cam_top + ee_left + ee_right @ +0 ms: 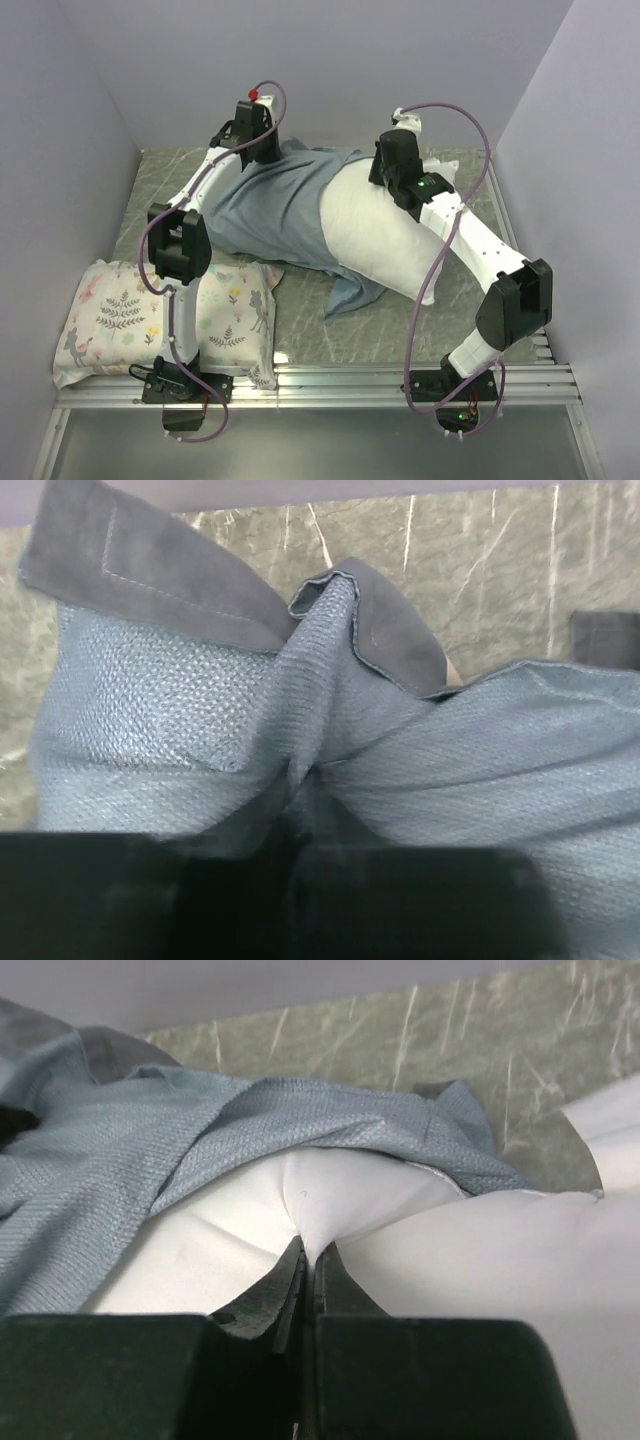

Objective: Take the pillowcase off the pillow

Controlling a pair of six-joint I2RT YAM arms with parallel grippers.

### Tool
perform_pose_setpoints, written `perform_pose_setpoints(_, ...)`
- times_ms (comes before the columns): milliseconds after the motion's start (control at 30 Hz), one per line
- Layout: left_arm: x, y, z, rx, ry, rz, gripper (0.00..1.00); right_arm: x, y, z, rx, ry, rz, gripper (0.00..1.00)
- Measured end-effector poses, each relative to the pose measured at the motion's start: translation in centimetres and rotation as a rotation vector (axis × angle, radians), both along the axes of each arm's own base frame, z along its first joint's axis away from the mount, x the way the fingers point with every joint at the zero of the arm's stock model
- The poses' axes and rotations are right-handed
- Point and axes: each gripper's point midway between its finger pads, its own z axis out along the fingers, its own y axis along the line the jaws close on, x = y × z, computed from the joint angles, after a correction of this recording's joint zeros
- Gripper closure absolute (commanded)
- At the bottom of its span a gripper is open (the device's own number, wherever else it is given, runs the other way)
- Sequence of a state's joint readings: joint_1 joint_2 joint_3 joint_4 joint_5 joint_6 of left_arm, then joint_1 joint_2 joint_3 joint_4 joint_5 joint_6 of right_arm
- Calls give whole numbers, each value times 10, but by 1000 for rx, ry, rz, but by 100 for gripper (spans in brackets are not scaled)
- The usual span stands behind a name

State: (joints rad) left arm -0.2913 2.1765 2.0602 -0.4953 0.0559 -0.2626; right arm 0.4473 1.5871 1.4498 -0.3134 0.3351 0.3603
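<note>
Top external view: the plump white rectangular pillow [385, 240] lies mid-table, its right half bare and its left half inside the soft grey-blue fabric pillowcase [270, 205]. The likely failure is a slip, since both holds are thin pinches of cloth and a pull apart could free either one or drag the whole pillow along. The left gripper [300, 780] is clenched on a bunched fold of pillowcase, and the right gripper [308, 1252] is pinched tight on a pucker of the pillow's white skin.

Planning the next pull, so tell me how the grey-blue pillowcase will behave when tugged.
Probably floppy: the pillowcase drapes in folds over the pillow and bunches where the left jaws pinch it. Its coarse weave likely grips rather than slips. Expect it to stretch and trail, not move as one piece.
</note>
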Motion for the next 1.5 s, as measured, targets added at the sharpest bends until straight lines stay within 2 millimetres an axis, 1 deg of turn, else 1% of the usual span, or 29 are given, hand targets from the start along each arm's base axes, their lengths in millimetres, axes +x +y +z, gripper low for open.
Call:
perform_pose_setpoints(33, 0, 0, -1, -3, 3, 3, 100, 1, 0, 5, -2, -8, 0, 100)
perform_pose_setpoints(100, 0, 2, -1, 5, 4, 12, 100, 1, -2, 10, -10, -16, -2, 100)
perform_pose_setpoints(233, 3, 8, 0, 14, -4, 79, 100, 0, -4, 10, -23, -10, -8, 100)
perform_pose_setpoints(267, 3, 12, 1, 10, -5, 102, 100, -1, -5, 10, -25, -5, -9, 100)
perform_pose_setpoints(333, 2, 26, 2, -17, 5, 167, 100, -1, -8, 9, -20, 5, -10, 100)
perform_pose_setpoints(367, 0, 35, 4, -35, 4, 197, 100, -2, -10, 9, -14, 8, -9, 100)
perform_pose_setpoints(433, -4, 61, 7, -72, 15, 268, 100, -2, -17, 12, 10, 15, -12, 100)
perform_pose_setpoints(467, -6, 78, 12, -92, 9, 309, 100, -3, -21, 14, 25, 16, -13, 100)
perform_pose_setpoints(533, -11, 119, 19, -123, 4, 409, 100, -4, -30, 20, 53, 15, -19, 100)
perform_pose_setpoints(633, -18, 169, 26, -158, -3, 535, 100, -7, -50, 30, 94, 13, -44, 100)
perform_pose_setpoints(700, -19, 187, 28, -184, -2, 584, 100, -8, -62, 34, 118, 11, -62, 100)
perform_pose_setpoints(733, -18, 191, 30, -199, -3, 597, 100, -8, -66, 35, 128, 12, -70, 100)
perform_pose_setpoints(833, -14, 191, 30, -217, 13, 601, 100, -9, -75, 35, 156, 21, -86, 100)
perform_pose_setpoints(967, -2, 181, 35, -249, 13, 555, 100, -10, -79, 27, 168, 42, -98, 100)
perform_pose_setpoints(1033, 1, 175, 36, -258, 9, 518, 83, -12, -81, 23, 166, 57, -104, 100)
perform_pose_setpoints(1067, 2, 174, 36, -254, 4, 503, 72, -12, -83, 22, 165, 59, -108, 100)
perform_pose_setpoints(1100, 3, 174, 37, -240, -6, 493, 45, -11, -85, 21, 162, 60, -114, 100)
perform_pose_setpoints(1133, 5, 175, 39, -221, -23, 483, 33, -10, -89, 20, 159, 60, -124, 98)
perform_pose_setpoints(1167, 8, 177, 43, -211, -49, 479, 25, -9, -94, 19, 151, 60, -141, 80)
perform_pose_setpoints(1200, 9, 178, 47, -198, -75, 474, 16, -7, -101, 17, 145, 62, -163, 71)
perform_pose_setpoints(1233, 9, 179, 50, -188, -90, 472, 14, -5, -108, 15, 137, 64, -183, 62)
perform_pose_setpoints(1267, 6, 178, 54, -180, -107, 467, 12, -2, -115, 13, 126, 65, -204, 51)
perform_pose_setpoints(1333, -1, 172, 56, -168, -114, 456, 10, 4, -125, 11, 109, 65, -234, 41)
perform_pose_setpoints(1367, -7, 161, 69, -165, -137, 431, 10, 6, -128, 11, 107, 63, -242, 34)
perform_pose_setpoints(1400, -11, 152, 75, -162, -146, 413, 10, 8, -129, 12, 106, 60, -245, 32)
perform_pose_setpoints(1467, -22, 125, 93, -161, -176, 355, 10, 10, -127, 17, 106, 52, -235, 29)
perform_pose_setpoints(1500, -30, 106, 104, -158, -193, 316, 9, 10, -125, 22, 108, 46, -229, 28)
